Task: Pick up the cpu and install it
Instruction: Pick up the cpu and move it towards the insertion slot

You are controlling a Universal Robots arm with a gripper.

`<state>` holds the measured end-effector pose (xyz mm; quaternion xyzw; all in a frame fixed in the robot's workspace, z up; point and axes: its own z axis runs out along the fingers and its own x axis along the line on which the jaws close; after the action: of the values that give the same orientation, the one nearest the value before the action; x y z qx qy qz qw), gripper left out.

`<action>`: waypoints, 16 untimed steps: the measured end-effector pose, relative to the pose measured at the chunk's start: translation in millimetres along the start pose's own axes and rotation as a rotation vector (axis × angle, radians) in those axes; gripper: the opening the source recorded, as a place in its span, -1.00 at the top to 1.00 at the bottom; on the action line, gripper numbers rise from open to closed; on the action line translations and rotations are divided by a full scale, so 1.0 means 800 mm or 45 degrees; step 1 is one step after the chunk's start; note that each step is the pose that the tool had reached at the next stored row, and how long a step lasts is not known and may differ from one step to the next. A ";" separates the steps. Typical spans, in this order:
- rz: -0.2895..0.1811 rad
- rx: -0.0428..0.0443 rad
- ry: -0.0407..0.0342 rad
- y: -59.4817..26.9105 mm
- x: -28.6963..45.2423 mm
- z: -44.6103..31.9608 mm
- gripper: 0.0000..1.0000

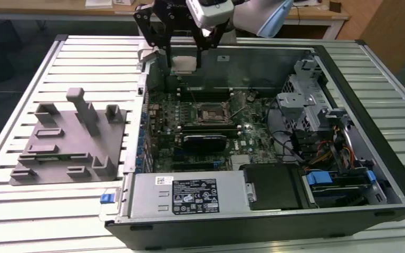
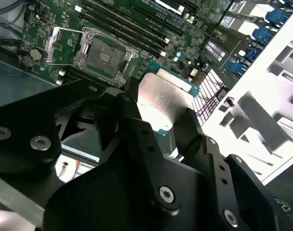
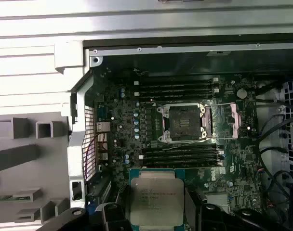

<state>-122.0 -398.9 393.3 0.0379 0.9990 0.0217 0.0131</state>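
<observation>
My gripper (image 1: 183, 64) hangs above the far edge of the open computer case, shut on the cpu (image 1: 183, 65), a small flat square chip with a silvery top and a thin green rim. In both wrist views the cpu (image 2: 161, 98) (image 3: 154, 199) sits clamped between the black fingers (image 2: 197, 132). The dark square socket (image 1: 211, 112) with its metal bracket swung open lies on the green motherboard, below and nearer than the gripper in the exterior view. The socket (image 3: 185, 122) (image 2: 99, 54) has nothing in it.
The black computer case (image 1: 371, 89) lies open on a slatted white table. A grey fixture block (image 1: 69, 139) stands at the exterior view's left. A power supply (image 1: 188, 195) sits at the near side, drive cages and cables (image 1: 315, 126) at the exterior view's right.
</observation>
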 end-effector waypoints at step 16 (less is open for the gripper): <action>0.031 0.001 -0.0014 0.000 0.0000 0.0002 -0.07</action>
<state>-121.9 -399.0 393.1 0.0500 0.9984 0.0215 0.0133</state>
